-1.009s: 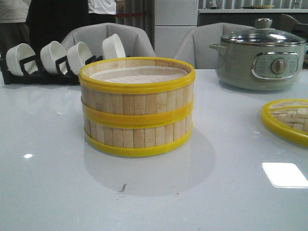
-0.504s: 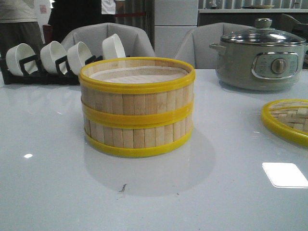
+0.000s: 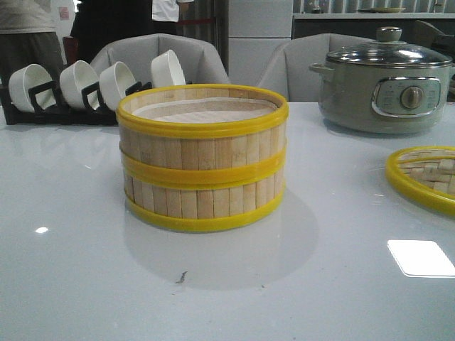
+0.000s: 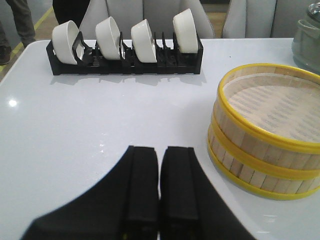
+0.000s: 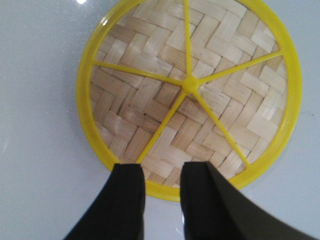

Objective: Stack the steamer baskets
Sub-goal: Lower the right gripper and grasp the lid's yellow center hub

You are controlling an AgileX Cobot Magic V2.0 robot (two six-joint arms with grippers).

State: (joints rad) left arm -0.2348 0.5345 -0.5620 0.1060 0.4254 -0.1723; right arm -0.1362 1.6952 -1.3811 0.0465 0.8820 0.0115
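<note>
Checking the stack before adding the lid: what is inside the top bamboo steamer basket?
Inside the top bamboo-slat steamer basket only a white cloth liner shows, nothing lying on it. The lower steamer basket is covered, its inside hidden.

Two stacked round steamer baskets (image 3: 202, 160) have pale bamboo slats and yellow rims; the woven bamboo lid (image 5: 189, 92) has yellow spokes.

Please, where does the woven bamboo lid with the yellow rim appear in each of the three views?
Front view: woven bamboo lid at the right edge, partly cut off, lying on the white table.
Left wrist view: not in it.
Right wrist view: lid fills most of the picture, beyond the right gripper.
Shared landmark: the stacked steamer baskets appear in the front view and the left wrist view; only the lid and table link the right wrist view.
</note>
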